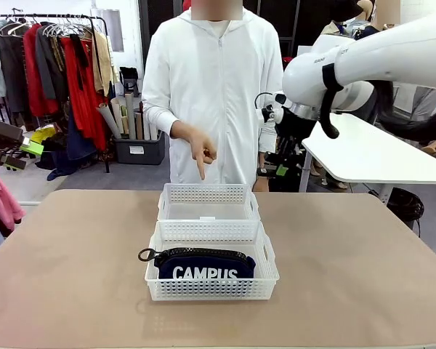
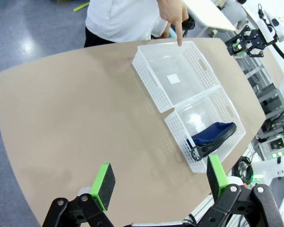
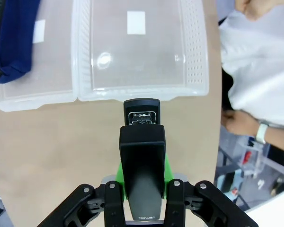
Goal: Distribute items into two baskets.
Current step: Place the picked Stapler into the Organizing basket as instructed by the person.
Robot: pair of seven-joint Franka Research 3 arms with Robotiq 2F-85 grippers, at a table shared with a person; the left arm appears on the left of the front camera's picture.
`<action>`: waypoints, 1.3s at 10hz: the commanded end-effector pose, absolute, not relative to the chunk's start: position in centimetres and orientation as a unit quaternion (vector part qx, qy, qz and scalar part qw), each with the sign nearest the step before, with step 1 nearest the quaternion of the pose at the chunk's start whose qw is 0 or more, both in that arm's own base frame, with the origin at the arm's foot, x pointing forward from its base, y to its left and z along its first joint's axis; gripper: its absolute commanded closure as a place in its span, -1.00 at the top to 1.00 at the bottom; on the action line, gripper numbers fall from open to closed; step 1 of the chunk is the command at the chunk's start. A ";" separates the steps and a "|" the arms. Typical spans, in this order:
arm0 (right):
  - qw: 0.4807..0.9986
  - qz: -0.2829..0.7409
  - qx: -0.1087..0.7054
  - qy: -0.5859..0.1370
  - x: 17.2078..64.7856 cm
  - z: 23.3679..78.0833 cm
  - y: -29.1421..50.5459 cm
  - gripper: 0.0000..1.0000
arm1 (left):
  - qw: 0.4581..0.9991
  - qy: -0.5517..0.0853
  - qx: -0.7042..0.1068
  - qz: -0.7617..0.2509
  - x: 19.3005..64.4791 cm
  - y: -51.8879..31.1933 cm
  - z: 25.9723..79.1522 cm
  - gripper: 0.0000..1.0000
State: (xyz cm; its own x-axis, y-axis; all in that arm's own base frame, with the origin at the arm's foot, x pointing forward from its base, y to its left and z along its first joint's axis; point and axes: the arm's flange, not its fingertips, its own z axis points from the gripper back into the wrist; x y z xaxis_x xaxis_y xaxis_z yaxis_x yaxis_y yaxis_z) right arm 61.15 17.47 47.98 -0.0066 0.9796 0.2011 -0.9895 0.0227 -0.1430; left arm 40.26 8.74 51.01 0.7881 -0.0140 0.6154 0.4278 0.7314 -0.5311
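The navy "CAMPUS" pouch (image 1: pixel 206 267) lies in the near white basket (image 1: pixel 211 289), its zip pull hanging over the left rim. Directly behind it, touching, the far basket (image 1: pixel 207 193) holds nothing. My right gripper (image 3: pixel 142 182) is shut on the black stapler (image 3: pixel 142 142) and hovers above bare table just outside the empty basket's rim (image 3: pixel 142 94); in the front view it hangs high a little right (image 1: pixel 275 163) of centre. My left gripper (image 2: pixel 158 182) is open with nothing between its pads, high off the table's left side (image 1: pixel 18 153). In its view the pouch (image 2: pixel 213 137) and both baskets (image 2: pixel 149 80) (image 2: pixel 180 139) lie ahead.
A person in white stands at the far edge, one finger (image 1: pixel 202 169) pointing down at the far basket. The tan table (image 1: pixel 73 262) is bare around the baskets. A white side table (image 1: pixel 370 156) stands behind my right arm, and a clothes rack (image 1: pixel 58 65) is at the back left.
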 end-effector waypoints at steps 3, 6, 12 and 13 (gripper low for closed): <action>0.659 0.739 0.071 -0.119 65.3 47.3 19.9 -1.00 | 0.875 -0.308 -0.353 -0.124 40.3 8.7 51.1 1.00; 0.640 0.760 0.079 -0.087 66.3 45.7 23.2 -1.00 | 0.875 -0.308 -0.353 -0.124 40.3 8.7 51.1 1.00; 0.632 0.768 0.080 -0.064 67.2 43.9 27.3 -1.00 | 0.875 -0.308 -0.353 -0.124 40.3 8.7 51.1 1.00; 0.631 0.769 0.084 -0.064 67.2 43.8 27.4 -1.00 | 0.875 -0.308 -0.353 -0.124 40.3 8.7 51.1 1.00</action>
State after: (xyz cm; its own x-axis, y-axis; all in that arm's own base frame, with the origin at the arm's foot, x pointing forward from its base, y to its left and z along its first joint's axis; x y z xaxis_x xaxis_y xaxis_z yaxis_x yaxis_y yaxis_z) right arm 66.51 27.02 43.17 -0.2065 0.9551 0.2125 -0.9775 -0.2111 -0.0007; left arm 40.26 8.75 51.00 0.7883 -0.0139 0.6151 0.4275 0.7314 -0.5314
